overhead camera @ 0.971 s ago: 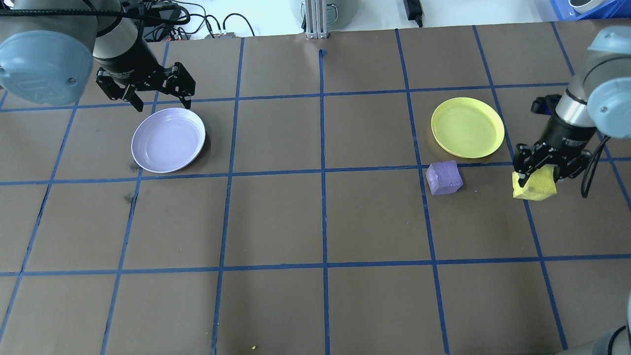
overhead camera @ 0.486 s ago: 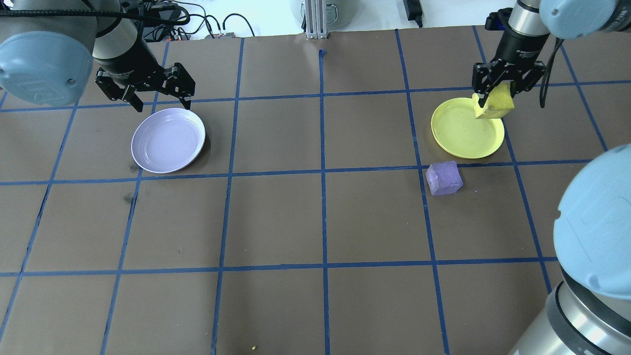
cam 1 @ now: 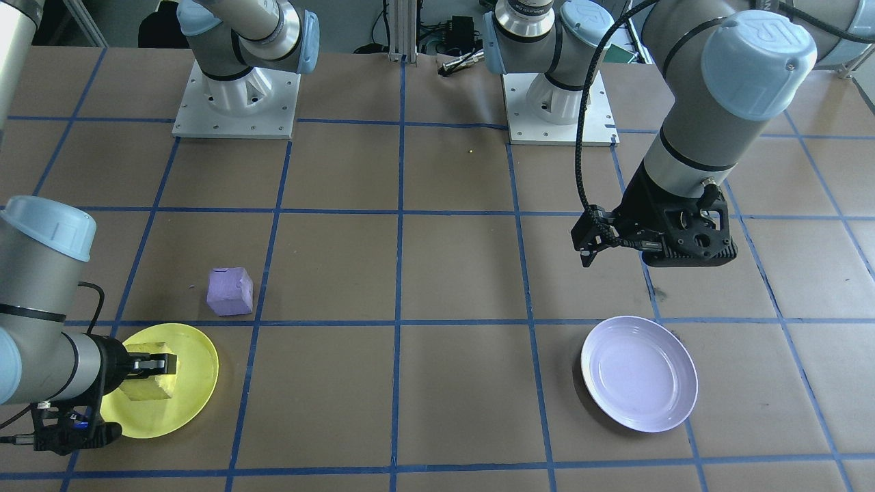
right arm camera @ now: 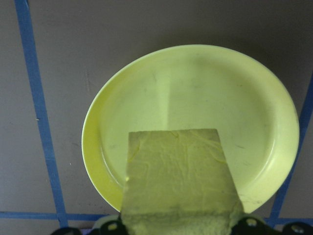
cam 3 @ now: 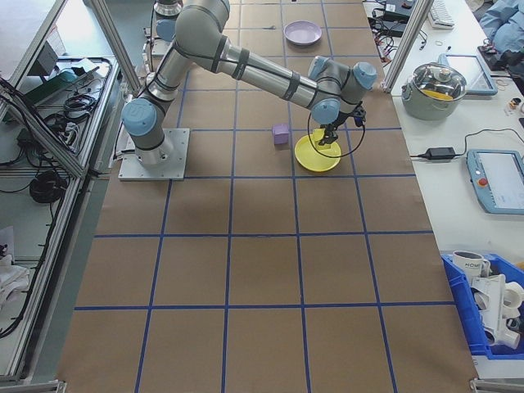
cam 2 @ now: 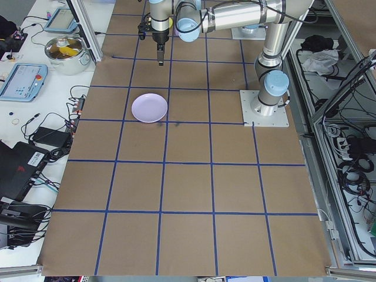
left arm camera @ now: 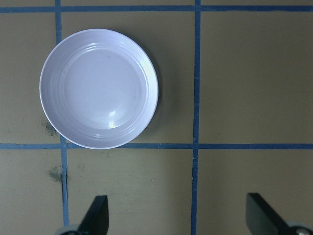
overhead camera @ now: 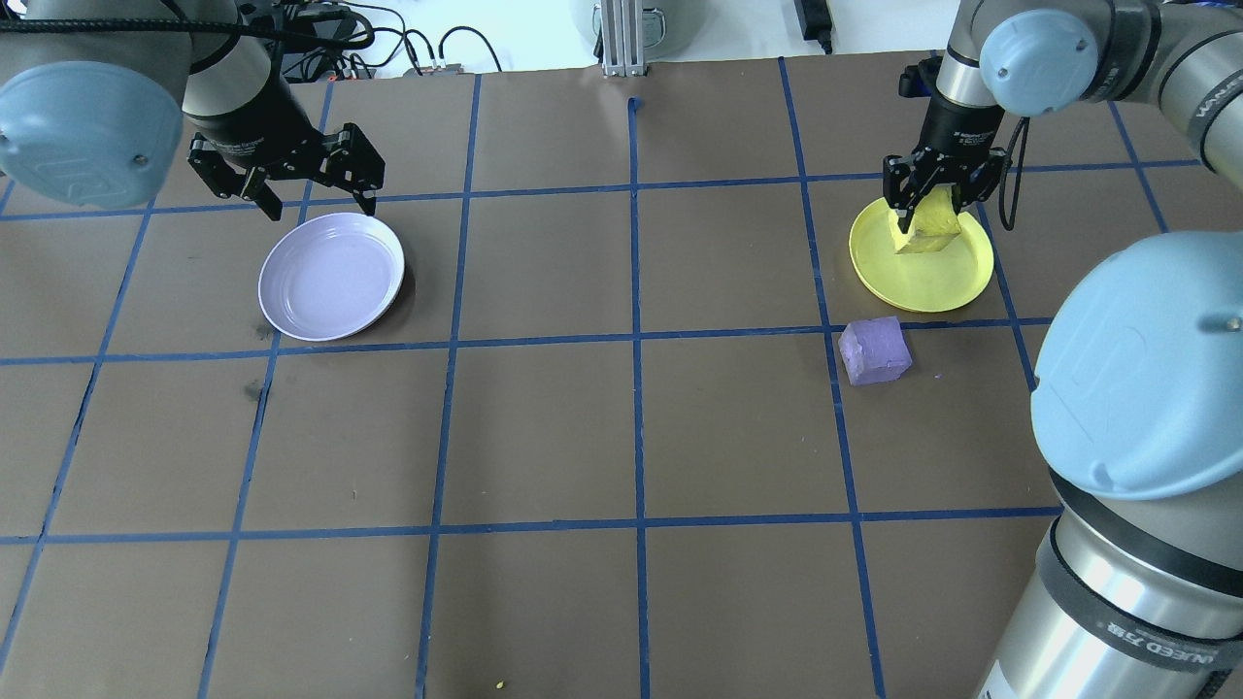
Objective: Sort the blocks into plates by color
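My right gripper (overhead camera: 927, 206) is shut on the yellow block (overhead camera: 929, 233) and holds it over the far part of the yellow plate (overhead camera: 913, 283). In the right wrist view the yellow block (right arm camera: 178, 171) fills the lower centre with the yellow plate (right arm camera: 195, 88) beneath it; whether the block touches the plate I cannot tell. The purple block (overhead camera: 875, 350) lies on the table just in front of that plate. The lavender plate (overhead camera: 331, 276) sits at the left with nothing in it. My left gripper (overhead camera: 284, 184) hovers open just behind it, its fingertips (left arm camera: 98, 211) wide apart.
Blue tape lines cross the brown table. An aluminium post (overhead camera: 618, 39) and cables (overhead camera: 427, 49) stand along the far edge. The right arm's large elbow (overhead camera: 1136, 388) covers the near right corner in the overhead view. A small yellow crumb (overhead camera: 499, 684) lies near the front edge.
My right arm has carried the yellow block from beside the plate's right, swung round behind it, and come down over the yellow plate. The left arm and purple block have not moved.
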Tool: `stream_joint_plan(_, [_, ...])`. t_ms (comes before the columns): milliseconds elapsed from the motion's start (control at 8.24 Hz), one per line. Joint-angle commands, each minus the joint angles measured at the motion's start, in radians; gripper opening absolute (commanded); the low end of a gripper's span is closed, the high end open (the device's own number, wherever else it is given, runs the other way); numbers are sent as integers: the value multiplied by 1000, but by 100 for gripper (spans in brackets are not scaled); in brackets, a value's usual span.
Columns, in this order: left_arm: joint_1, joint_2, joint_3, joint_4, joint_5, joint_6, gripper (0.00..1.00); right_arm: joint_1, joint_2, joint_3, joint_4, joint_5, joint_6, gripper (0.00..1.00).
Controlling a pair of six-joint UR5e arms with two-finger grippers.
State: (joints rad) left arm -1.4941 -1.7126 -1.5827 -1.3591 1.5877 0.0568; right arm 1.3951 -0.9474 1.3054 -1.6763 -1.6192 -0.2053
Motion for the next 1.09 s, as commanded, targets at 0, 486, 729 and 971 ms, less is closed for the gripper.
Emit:
stream_joint_plan(0, [0,1,0,0,0,0,100,1,30,20,-16,-13,1,9])
stream_joint_plan(486, [0,-1,1,0,0,0,100,7,1,17,-8,-66,-2,100])
stream_joint_plan(729, [0,1,0,0,0,0,100,66,-76,40,57,-71,7,100])
stream_joint_plan(971, [0,1,0,0,0,0,100,163,-123,57,127,-56,159,100])
